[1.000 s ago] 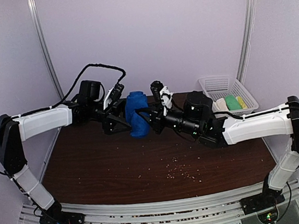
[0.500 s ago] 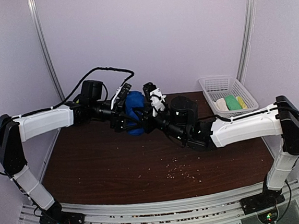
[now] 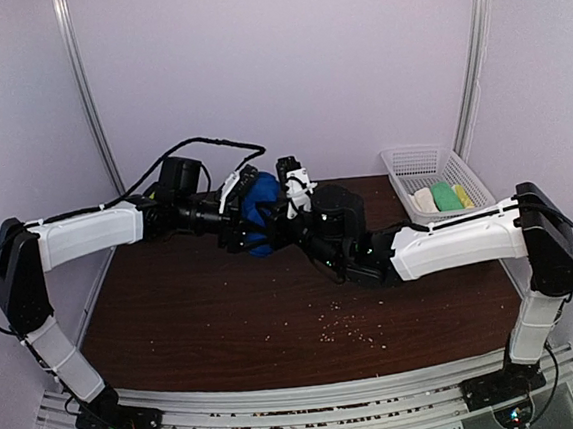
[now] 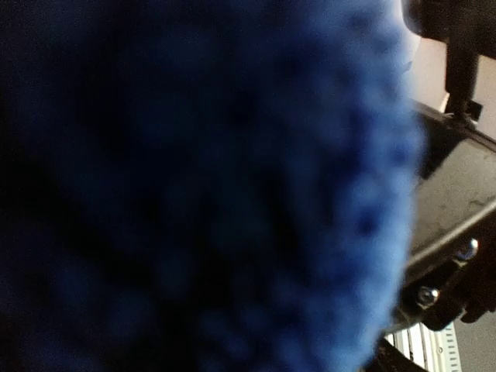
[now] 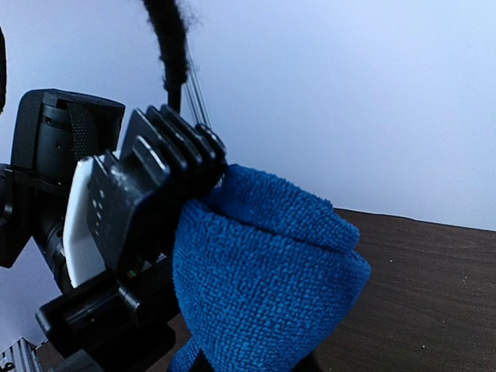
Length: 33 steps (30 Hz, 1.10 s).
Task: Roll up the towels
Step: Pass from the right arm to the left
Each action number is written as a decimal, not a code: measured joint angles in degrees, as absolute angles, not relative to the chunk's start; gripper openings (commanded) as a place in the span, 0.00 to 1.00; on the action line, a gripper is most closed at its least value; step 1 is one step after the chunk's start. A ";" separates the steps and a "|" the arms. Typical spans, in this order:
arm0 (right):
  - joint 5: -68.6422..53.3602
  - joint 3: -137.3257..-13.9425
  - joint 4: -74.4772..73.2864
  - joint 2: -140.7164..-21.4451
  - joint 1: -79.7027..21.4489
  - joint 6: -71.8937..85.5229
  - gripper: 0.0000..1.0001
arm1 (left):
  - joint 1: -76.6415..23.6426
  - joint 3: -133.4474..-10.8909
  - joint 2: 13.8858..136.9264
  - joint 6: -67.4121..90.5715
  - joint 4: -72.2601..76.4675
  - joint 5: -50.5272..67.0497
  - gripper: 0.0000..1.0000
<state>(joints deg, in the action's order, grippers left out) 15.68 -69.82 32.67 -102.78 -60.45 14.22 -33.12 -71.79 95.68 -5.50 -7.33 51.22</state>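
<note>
blue towel [image 3: 260, 195] bunched by mid far edge of bench [image 3: 225, 310] | left hand [image 3: 243, 214] closing on it | right hand [image 3: 286, 212] against it, grip I can't tell | left wrist lens blocked, blurred | basket [image 3: 403, 154] far-right corner

My left wrist view is filled with blurred blue towel [image 4: 194, 186]. From above, near the table's [image 3: 205, 312] far edge, it hides the fingertips of the left gripper [image 3: 241, 214] and right gripper [image 3: 281, 219], so I can't judge either grip. The basket's [image 3: 403, 154] contents are too small to name.

Blurred blue towel [image 4: 194, 186], black hardware [image 4: 453, 194] right
</note>
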 measured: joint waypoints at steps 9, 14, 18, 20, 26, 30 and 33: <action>15.16 -70.78 32.77 -104.16 -60.51 16.97 0.02 | -33.34 -71.81 96.31 -5.69 -7.55 47.72 0.61; 15.18 -70.67 32.84 -104.16 -60.58 17.63 0.09 | -33.39 -71.90 96.33 -5.52 -7.55 46.63 0.39; 15.53 -70.43 32.86 -104.05 -60.58 18.22 0.31 | -33.45 -71.92 96.47 -5.43 -8.03 46.09 0.31; 15.99 -70.13 32.42 -103.57 -60.69 18.41 0.46 | -33.56 -71.92 96.47 -5.72 -8.23 46.00 0.24; 18.06 -68.55 27.86 -98.67 -60.40 19.29 0.97 | -33.98 -72.25 96.47 -7.01 -8.43 45.67 0.06; 18.31 -65.14 25.67 -91.61 -58.04 19.27 1.00 | -33.54 -73.17 96.49 -8.12 -10.41 45.28 0.02; 18.61 -62.81 23.51 -86.46 -55.44 19.29 1.00 | -32.38 -73.91 96.55 -9.37 -12.01 44.93 0.01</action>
